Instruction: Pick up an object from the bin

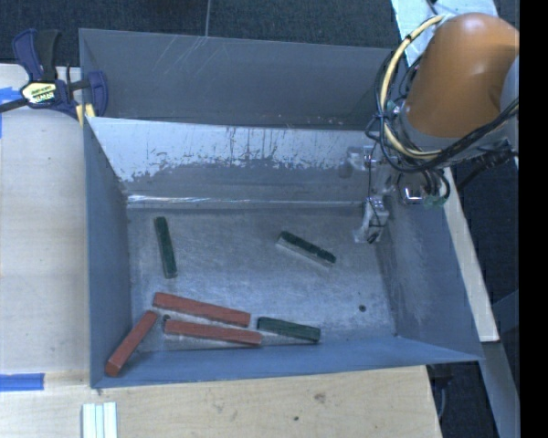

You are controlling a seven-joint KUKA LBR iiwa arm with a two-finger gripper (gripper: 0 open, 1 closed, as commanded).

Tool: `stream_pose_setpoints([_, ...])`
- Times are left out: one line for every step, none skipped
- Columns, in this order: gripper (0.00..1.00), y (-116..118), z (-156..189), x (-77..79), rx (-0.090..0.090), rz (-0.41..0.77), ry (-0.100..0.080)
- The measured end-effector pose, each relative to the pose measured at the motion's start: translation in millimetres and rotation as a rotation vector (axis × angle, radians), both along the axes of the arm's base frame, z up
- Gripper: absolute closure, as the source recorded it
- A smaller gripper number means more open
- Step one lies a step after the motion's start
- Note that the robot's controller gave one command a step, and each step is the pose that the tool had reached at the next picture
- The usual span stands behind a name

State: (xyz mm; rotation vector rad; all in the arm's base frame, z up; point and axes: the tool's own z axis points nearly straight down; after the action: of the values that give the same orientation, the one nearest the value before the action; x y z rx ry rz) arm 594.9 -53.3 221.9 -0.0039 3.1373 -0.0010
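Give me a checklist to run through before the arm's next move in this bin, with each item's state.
1. Gripper inside the bin, by its right wall: ok.
2. Gripper above a thing: not ok; bare floor around it.
3. Nearest thing, the tilted dark green bar, lies apart from the others: ok.
4. Red-brown bars at the front spaced for a grip: not ok, crowded together.
5. Gripper's height above the floor: cannot tell.

The bin was dull grey metal, its back wall scratched. Red bars and green bars looked matt; the orange cover shone smooth.
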Motion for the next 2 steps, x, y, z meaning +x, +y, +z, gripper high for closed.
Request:
stream_pose_setpoints([0.00,25.4,-155.9,13.3,0.002,0.093,0.008])
stream_pose_setpoints([1.00,25.2,-150.2,16.3,0.001,0.093,-0.002])
